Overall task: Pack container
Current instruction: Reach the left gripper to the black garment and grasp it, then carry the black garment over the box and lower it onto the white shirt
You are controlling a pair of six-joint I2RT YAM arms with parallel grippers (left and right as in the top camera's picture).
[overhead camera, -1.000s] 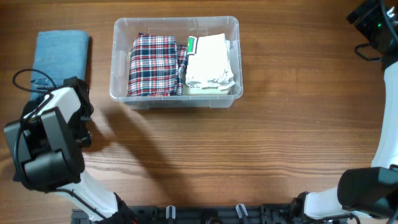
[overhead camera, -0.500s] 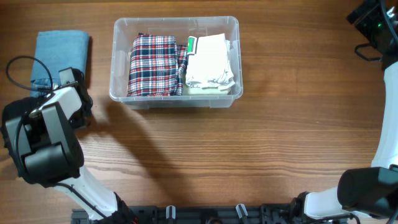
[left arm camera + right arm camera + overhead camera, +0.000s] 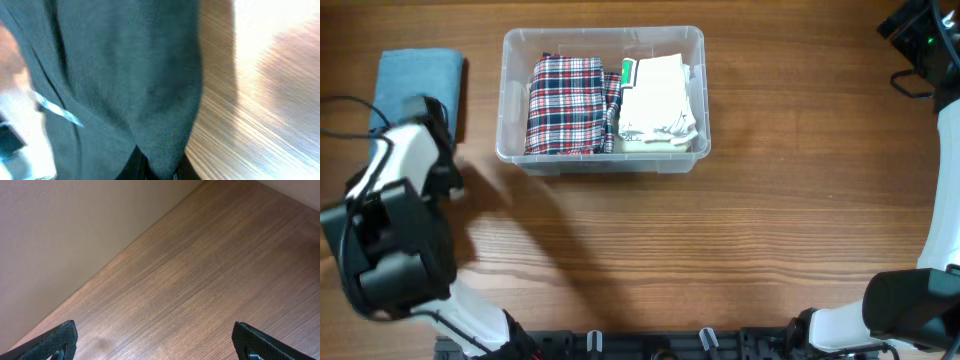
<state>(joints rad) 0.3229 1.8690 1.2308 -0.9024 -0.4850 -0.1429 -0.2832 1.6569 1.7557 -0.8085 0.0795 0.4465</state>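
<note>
Overhead first; shows the container (image 3: 603, 33) upright on the wooden table (image 3: 740, 230), toward the far edge and a little left of the middle, open at the top; holds two folded pieces side by side and touching, a plaid garment (image 3: 565, 105) in its left half and a cream garment (image 3: 658, 100) in its right half, with a small green tag (image 3: 628, 72) between them at the far end; finds a blue folded cloth (image 3: 418, 70) lying flat on the table left of the container, near it but apart; puts the left arm (image 3: 395, 220) over the near end of that cloth, with the left gripper (image 3: 428, 112) down at the cloth's near edge, fingertips hidden under the wrist; catches only parts of the right arm (image 3: 920, 290) along the right edge, well apart from the container.

Next the left wrist; fills most of the frame with a dark cloth (image 3: 125, 75), blurred, with bare table (image 3: 260, 100) to the right; shows the left gripper (image 3: 152, 167) closed at the bottom, dark fingertips pinching a fold of the cloth.

Last the right wrist; shows the right gripper (image 3: 155, 345) spread wide with nothing between its fingers (image 3: 55, 340), above bare table (image 3: 200, 280) beside a plain beige wall (image 3: 65, 230).
</note>
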